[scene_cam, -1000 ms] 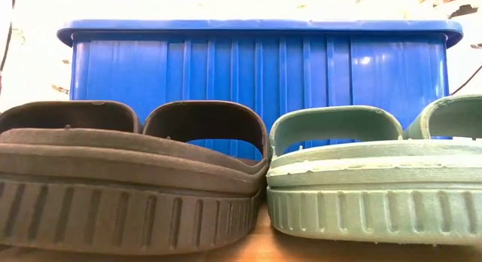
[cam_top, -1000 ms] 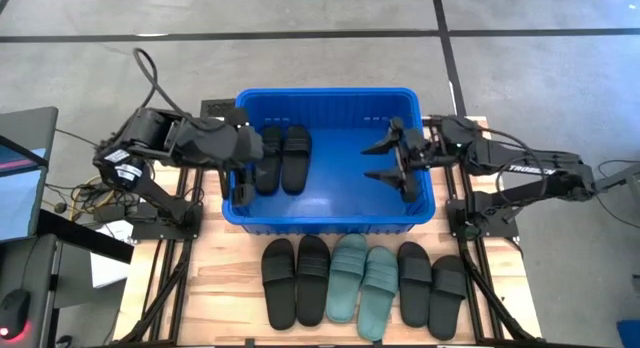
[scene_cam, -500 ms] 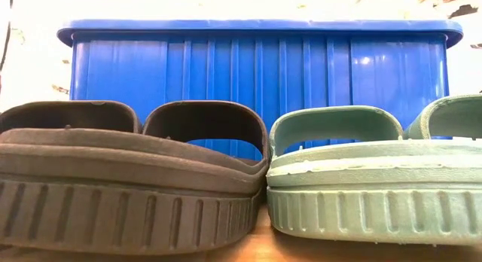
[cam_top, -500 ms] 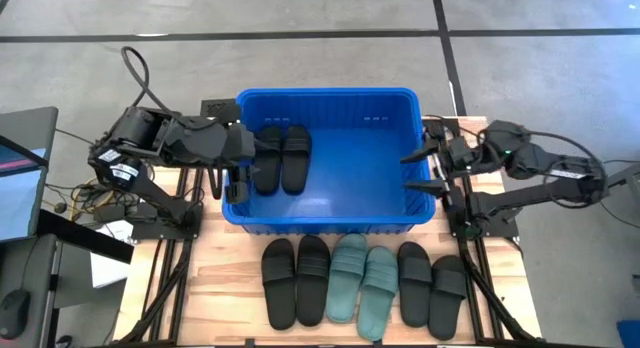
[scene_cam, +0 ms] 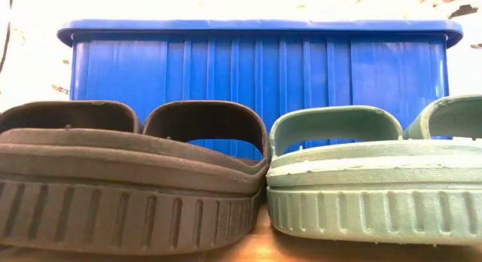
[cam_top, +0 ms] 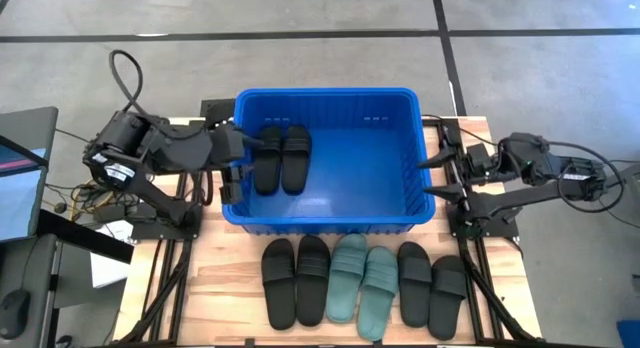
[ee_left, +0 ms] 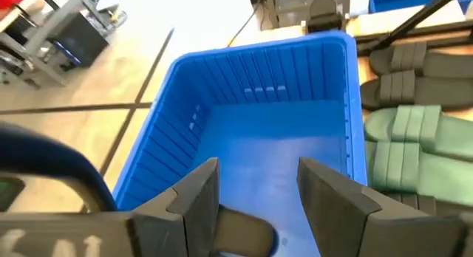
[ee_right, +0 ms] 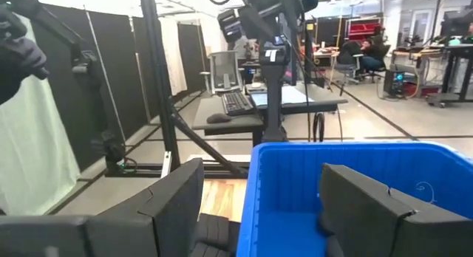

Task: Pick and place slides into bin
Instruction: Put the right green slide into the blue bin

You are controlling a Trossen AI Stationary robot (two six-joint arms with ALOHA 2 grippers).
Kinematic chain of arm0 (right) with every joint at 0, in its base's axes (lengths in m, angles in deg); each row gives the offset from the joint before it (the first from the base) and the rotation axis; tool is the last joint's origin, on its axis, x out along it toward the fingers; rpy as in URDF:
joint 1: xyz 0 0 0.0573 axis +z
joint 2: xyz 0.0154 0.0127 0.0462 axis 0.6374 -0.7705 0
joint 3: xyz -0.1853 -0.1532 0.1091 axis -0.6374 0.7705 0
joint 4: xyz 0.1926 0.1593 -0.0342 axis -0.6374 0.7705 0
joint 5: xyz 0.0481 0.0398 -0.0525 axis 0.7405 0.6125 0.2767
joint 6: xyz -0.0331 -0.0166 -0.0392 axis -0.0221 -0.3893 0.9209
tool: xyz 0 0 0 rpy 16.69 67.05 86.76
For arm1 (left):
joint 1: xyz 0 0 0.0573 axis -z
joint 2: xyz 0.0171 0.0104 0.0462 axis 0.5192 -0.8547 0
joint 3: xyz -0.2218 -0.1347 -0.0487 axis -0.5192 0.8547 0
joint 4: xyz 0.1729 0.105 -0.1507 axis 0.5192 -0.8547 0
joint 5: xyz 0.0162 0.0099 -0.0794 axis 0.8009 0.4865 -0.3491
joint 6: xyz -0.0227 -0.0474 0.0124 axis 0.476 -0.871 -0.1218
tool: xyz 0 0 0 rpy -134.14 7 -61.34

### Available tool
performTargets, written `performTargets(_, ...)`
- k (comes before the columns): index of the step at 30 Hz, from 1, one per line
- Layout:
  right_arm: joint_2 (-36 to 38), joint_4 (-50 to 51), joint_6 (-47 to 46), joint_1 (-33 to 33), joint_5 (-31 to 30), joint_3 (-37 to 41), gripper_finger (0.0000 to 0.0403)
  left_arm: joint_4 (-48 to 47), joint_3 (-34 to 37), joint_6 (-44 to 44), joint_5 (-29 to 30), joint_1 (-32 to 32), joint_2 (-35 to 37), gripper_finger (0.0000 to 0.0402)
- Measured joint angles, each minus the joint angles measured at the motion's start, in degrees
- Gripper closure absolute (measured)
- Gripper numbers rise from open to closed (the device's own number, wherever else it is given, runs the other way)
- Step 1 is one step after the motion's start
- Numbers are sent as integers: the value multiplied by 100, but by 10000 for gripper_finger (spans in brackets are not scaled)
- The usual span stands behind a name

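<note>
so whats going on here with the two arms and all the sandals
A two-arm robot is loading slides into the blue bin. Two black slides lie inside it at its left end; six more, four black and the two teal slides, wait in a row on the table in front. The left end effector and right end effector are both open and empty at the bin's ends.

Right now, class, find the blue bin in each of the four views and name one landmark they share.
High view: the blue bin sits upper centre, between both arms.
Low view: its ribbed wall fills the background behind the slides.
Left wrist view: seen from above, open interior, centre.
Right wrist view: its rim and wall, lower right.
Shared landmark: the bin's rolled blue rim.
</note>
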Motion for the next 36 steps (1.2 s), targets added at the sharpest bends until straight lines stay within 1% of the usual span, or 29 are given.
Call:
performTargets(3, 120, -19, 0, 41, -2, 77, 148, 336, 0, 125, 33, 175, 2, 230)
performTargets(7, 261, -22, 16, 20, -2, 130, 148, 1185, 0, 689, -47, 427, 14, 230)
performTargets(10, 284, -29, 63, 22, -2, 130, 148, 1693, 0, 1214, -442, 481, 14, 230)
performTargets(12, 295, -25, 105, 22, 0, 132, 148, 2050, 0, 1547, -819, 481, 12, 230)
performTargets(16, 313, -29, 138, 22, 0, 132, 148, 2635, 0, 2157, -1448, 380, -31, 230)
performTargets(18, 307, -27, 135, 22, 0, 132, 148, 2745, 0, 2335, -1696, 260, -30, 230)
performTargets(22, 311, -27, 95, 22, 0, 132, 148, 2772, 0, 2479, -1943, -37, -28, 230)
performTargets(28, 309, -27, 87, 28, 2, 132, 148, 2674, 0, 2514, -3018, -702, -30, 230)
performTargets(30, 309, -25, 90, 28, 2, 132, 148, 2666, 4, 2515, -3244, -867, -30, 230)
performTargets(32, 309, -26, 91, 28, 2, 132, 148, 2820, 144, 2522, -3327, -1000, -11, 230)
performTargets(36, 309, -25, 98, 26, 2, 132, 148, 3553, 477, 2852, -3342, -1275, 37, 230)
